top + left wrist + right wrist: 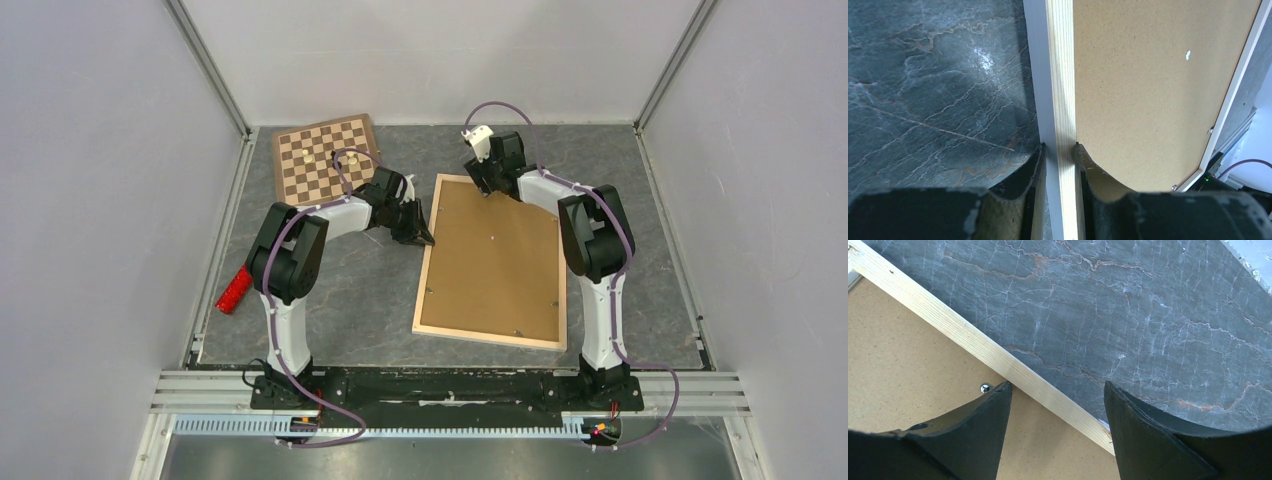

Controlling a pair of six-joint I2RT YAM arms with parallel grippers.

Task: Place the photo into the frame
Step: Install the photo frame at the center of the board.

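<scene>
The frame [489,337] lies back up on the slate table, its thin light wooden bars around a brown backing board [495,260]. My left gripper [428,240] is at the frame's left bar, and the left wrist view shows it [1060,146] shut on that bar [1062,90], one finger outside and one on the board side. My right gripper [487,188] hangs open over the far edge. In its wrist view the jaws [1058,383] straddle the far bar [963,337] without touching it. The photo is hidden.
A checkered chessboard [327,158] with a few small pieces lies at the back left. A red block [234,290] rests by the left wall. Small metal tabs [984,388] stud the backing board's edge. Grey walls close in three sides.
</scene>
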